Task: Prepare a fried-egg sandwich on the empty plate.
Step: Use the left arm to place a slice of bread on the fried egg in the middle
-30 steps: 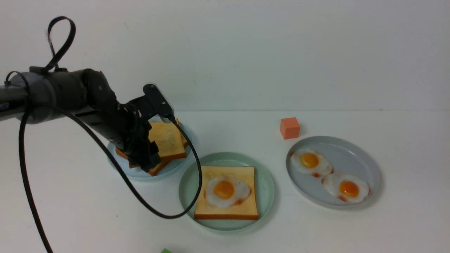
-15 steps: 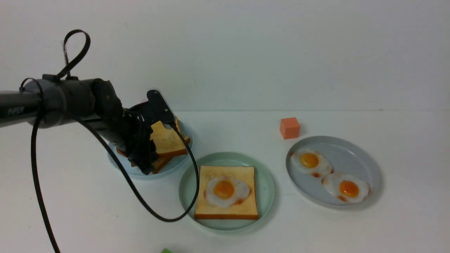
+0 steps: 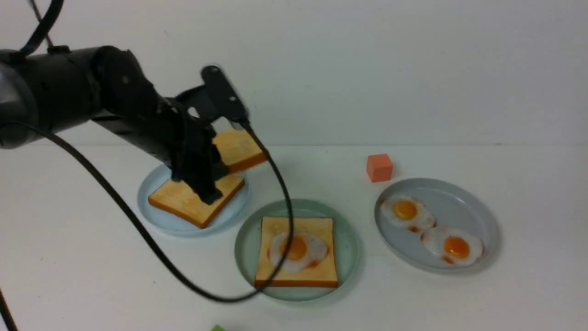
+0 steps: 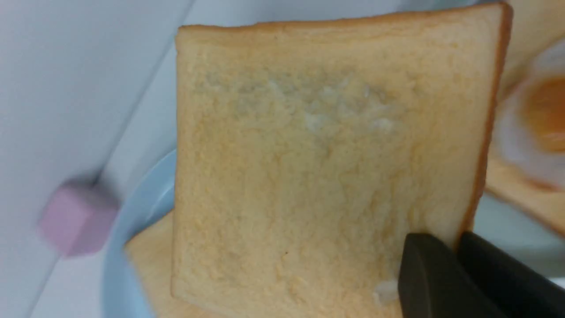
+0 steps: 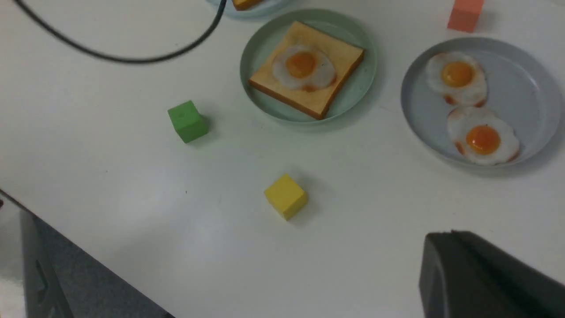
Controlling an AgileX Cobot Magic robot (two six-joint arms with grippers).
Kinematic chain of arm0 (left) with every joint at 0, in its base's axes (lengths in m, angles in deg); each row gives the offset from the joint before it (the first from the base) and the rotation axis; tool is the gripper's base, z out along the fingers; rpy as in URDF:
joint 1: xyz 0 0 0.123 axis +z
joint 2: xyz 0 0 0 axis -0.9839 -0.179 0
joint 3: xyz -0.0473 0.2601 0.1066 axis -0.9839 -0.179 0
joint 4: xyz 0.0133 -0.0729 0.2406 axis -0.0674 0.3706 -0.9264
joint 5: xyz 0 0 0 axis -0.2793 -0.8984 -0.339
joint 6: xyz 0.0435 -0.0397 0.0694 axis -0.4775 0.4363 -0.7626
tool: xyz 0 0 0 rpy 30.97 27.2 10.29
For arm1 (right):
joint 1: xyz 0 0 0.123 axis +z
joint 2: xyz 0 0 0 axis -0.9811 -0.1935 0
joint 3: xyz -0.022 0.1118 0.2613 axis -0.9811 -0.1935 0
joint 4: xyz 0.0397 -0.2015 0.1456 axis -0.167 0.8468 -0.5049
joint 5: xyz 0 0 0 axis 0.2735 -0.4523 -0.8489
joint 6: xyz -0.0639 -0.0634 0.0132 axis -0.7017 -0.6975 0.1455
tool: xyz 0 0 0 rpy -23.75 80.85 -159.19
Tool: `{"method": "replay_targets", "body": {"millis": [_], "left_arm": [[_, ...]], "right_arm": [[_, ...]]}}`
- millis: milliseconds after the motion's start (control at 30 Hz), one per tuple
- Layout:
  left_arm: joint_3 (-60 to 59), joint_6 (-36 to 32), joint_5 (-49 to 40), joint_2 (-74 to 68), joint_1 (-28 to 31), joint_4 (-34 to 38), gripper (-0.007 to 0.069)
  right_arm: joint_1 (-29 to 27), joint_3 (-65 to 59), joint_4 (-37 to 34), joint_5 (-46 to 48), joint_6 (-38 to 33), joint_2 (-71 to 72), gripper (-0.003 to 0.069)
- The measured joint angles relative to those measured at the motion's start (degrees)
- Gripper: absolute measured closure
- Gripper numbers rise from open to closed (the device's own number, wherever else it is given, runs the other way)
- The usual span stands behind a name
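My left gripper [image 3: 212,172] is shut on the edge of a golden toast slice [image 3: 239,149] and holds it in the air above the light blue plate [image 3: 158,216]. The held slice fills the left wrist view [image 4: 326,150], with the gripper [image 4: 457,240] pinching its crust. One more toast slice [image 3: 183,204] lies on the blue plate. On the mint-green plate [image 3: 349,239] lies a toast slice [image 3: 321,271] topped with a fried egg [image 3: 296,250]. It also shows in the right wrist view [image 5: 306,66]. My right gripper [image 5: 454,240] is shut and empty, near the table's front.
A grey plate [image 3: 468,207] with two fried eggs stands at the right. An orange cube [image 3: 379,167] sits behind it. A green cube [image 5: 187,120] and a yellow cube [image 5: 285,195] lie near the front edge. A pink cube [image 4: 77,216] sits behind the blue plate.
My left gripper has lifted the top toast slice off the stack on the blue plate, rising and shifting right. One slice stays on that plate.
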Motion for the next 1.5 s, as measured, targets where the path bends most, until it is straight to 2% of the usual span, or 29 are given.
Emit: {"method": "replay_targets", "body": {"millis": [167,300,467,1167,1500], "left_arm": [[-6.01,0.54,-0.71,0.34,-12.56,-3.62,0.0600],[-8.17,3.27,0.09,-0.83,-16.17,-8.63,0.0601],[-8.30,5.05,2.20,-2.35,-16.68,-11.88,0.0601],[-8.44,7.19,9.28,-0.22,-16.74,-12.21,0.0601],[-8.44,7.19,7.70,-5.45,-16.74,-12.22,0.0601]], "right_arm": [[0.00,0.00,0.18,0.02,0.00,4.42,0.0640],[0.00,0.00,0.18,0.07,0.39,6.21,0.0638],[0.00,0.00,0.12,0.07,1.26,6.96,0.0637],[0.00,0.00,-1.25,0.07,1.31,7.19,0.0629],[0.00,0.00,-1.72,0.07,1.36,7.19,0.0623]]}}
